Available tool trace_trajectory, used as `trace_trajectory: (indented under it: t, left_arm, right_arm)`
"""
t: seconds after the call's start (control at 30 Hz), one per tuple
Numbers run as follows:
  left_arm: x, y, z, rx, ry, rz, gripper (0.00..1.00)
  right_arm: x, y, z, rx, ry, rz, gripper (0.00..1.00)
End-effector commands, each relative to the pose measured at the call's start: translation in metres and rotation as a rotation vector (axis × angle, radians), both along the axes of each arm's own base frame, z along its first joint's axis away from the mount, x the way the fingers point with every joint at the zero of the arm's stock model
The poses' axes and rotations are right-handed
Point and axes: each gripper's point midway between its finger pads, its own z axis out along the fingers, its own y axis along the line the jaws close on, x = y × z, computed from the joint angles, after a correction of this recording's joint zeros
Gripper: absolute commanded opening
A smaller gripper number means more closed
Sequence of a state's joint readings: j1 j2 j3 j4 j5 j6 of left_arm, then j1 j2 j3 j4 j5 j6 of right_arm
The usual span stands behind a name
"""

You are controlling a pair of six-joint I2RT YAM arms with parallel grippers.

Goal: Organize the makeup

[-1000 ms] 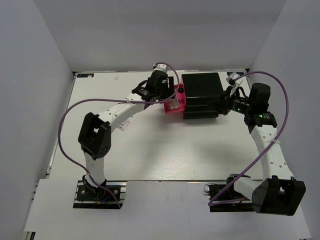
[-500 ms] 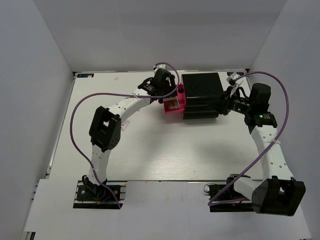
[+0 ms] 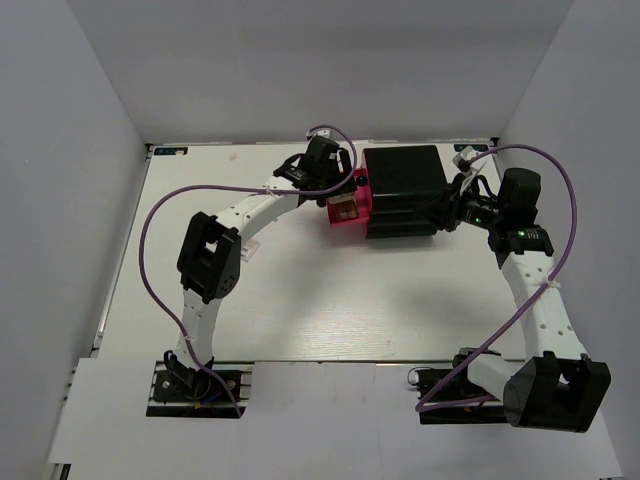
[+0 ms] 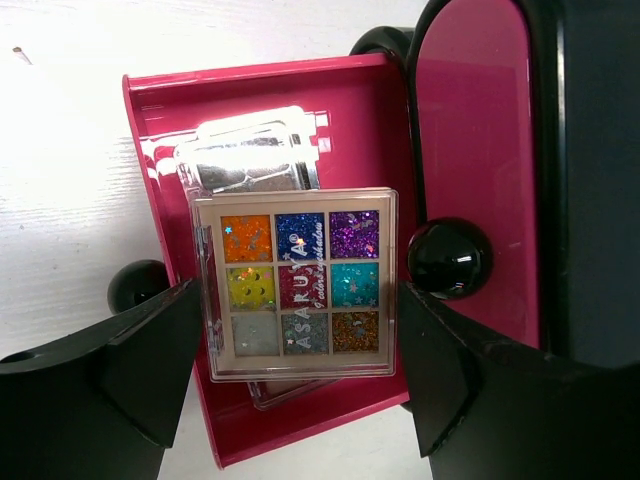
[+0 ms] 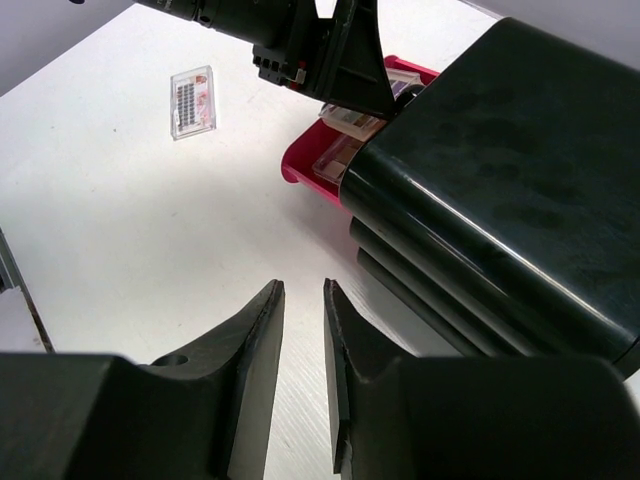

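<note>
A square multicolour glitter palette (image 4: 296, 283) lies in the pulled-out pink drawer (image 4: 160, 130), on top of a clear silvery item (image 4: 250, 150). My left gripper (image 4: 297, 300) hangs over it, open, one finger on each side of the palette, close to its edges. From above, the left gripper (image 3: 338, 195) is over the drawer (image 3: 345, 222) at the left face of the black drawer box (image 3: 405, 185). My right gripper (image 5: 303, 290) hovers high over the table by the box's right side; its jaws are nearly together with nothing between them. A long clear palette (image 5: 193, 101) lies on the table.
The box's closed pink drawer front (image 4: 470, 150) carries a black knob (image 4: 450, 258). The open drawer's own knob (image 4: 138, 285) sticks out on its left. White walls enclose the table (image 3: 330, 300) on three sides. Purple cables loop above both arms.
The left arm's elbow swung right and forward while its gripper stayed over the drawer, jaws widening a little round the palette. The right jaws parted slightly; that arm stayed put.
</note>
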State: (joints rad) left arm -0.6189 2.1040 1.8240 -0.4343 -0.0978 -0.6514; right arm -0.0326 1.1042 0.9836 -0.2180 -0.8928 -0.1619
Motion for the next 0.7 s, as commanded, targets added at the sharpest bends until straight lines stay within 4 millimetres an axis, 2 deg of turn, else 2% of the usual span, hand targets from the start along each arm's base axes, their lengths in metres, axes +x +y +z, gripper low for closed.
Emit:
trace_trajectory:
  t: [0.0,0.13,0.3,0.33,0.37,0.47,0.5,0.57,0.6,0.63,0.67]
  left_arm:
    - [-0.001,-0.004,0.052,-0.075,-0.078,-0.016,0.85]
    - [-0.003,-0.003,0.059,-0.076,-0.088,-0.021,0.85]
    - [-0.006,-0.003,0.058,-0.077,-0.08,-0.03,0.86]
    - [-0.007,-0.004,0.058,-0.079,-0.078,-0.035,0.87]
    - [-0.008,-0.004,0.058,-0.079,-0.076,-0.037,0.92]
    - [-0.009,-0.005,0.062,-0.091,-0.079,-0.046,0.92]
    - [-0.011,-0.006,0.064,-0.097,-0.081,-0.051,0.91]
    - [-0.016,-0.002,0.083,-0.119,-0.117,-0.055,0.87]
    - [-0.02,0.002,0.081,-0.116,-0.126,-0.056,0.79]
    - [-0.022,0.013,0.101,-0.13,-0.168,-0.038,0.73]
    - [-0.026,0.017,0.105,-0.131,-0.181,-0.037,0.63]
  right_arm:
    - [-0.002,0.001,0.012,0.01,-0.047,0.009,0.29]
    - [-0.001,0.001,0.011,0.011,-0.044,0.009,0.31]
    - [0.0,0.0,0.011,0.011,-0.043,0.006,0.34]
    - [-0.001,0.001,0.011,0.011,-0.043,0.007,0.34]
    - [0.0,0.0,0.011,0.011,-0.043,0.004,0.35]
    - [0.0,-0.001,0.011,0.009,-0.043,-0.002,0.36]
    - [0.001,-0.001,0.012,0.008,-0.048,-0.003,0.36]
    - [0.003,-0.003,0.013,0.003,-0.049,-0.021,0.36]
    - [0.004,-0.004,0.015,-0.001,-0.058,-0.031,0.33]
    - [0.006,-0.006,0.016,-0.007,-0.06,-0.05,0.3]
    - [0.008,-0.008,0.017,-0.007,-0.063,-0.061,0.25]
